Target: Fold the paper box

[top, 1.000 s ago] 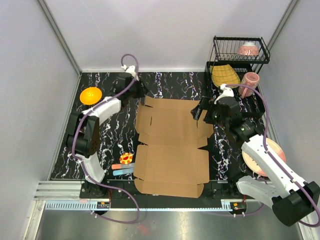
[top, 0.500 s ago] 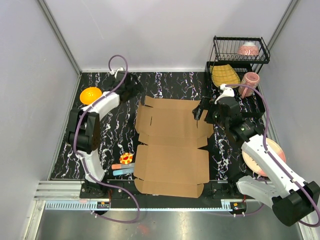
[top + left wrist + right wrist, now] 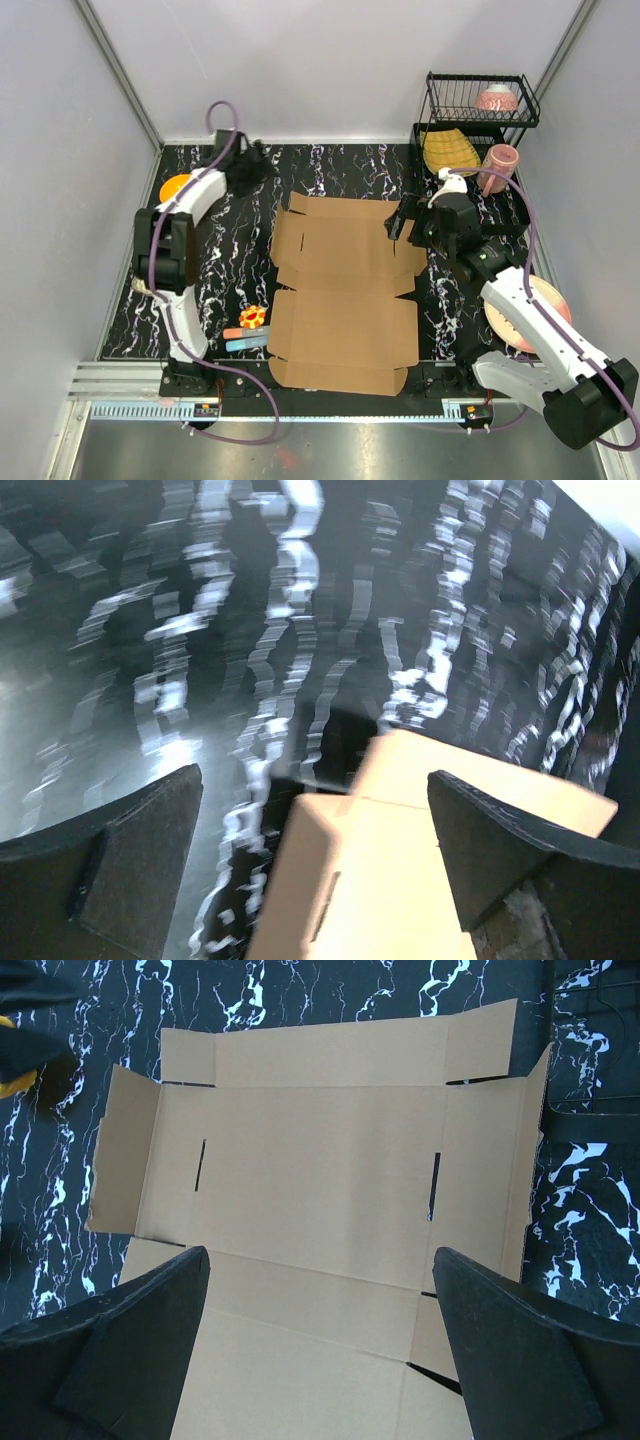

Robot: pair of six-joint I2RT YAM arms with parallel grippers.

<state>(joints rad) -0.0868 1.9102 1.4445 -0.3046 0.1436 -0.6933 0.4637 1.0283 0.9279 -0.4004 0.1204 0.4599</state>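
Observation:
The paper box (image 3: 345, 290) lies unfolded and flat in the middle of the black marbled table, its flaps spread out. My left gripper (image 3: 258, 168) hovers open beyond the box's far left corner, holding nothing. In the blurred left wrist view that corner of the paper box (image 3: 400, 860) shows below and between the open fingers (image 3: 130, 860) of the left gripper (image 3: 315, 850). My right gripper (image 3: 400, 222) hangs open above the box's far right edge. In the right wrist view the right gripper (image 3: 315, 1350) looks down on the flat paper box (image 3: 320, 1190), with nothing between its jaws.
An orange dish (image 3: 175, 187) sits at the far left, partly behind the left arm. A black wire rack (image 3: 480, 100) at the back right holds a pink bowl (image 3: 497, 98) and a pink cup (image 3: 499, 165). A pink plate (image 3: 545, 300) and small toys (image 3: 248, 328) flank the box.
My left gripper has opened and drawn back to the far left, away from the box's far left corner. The right arm and the box have stayed put.

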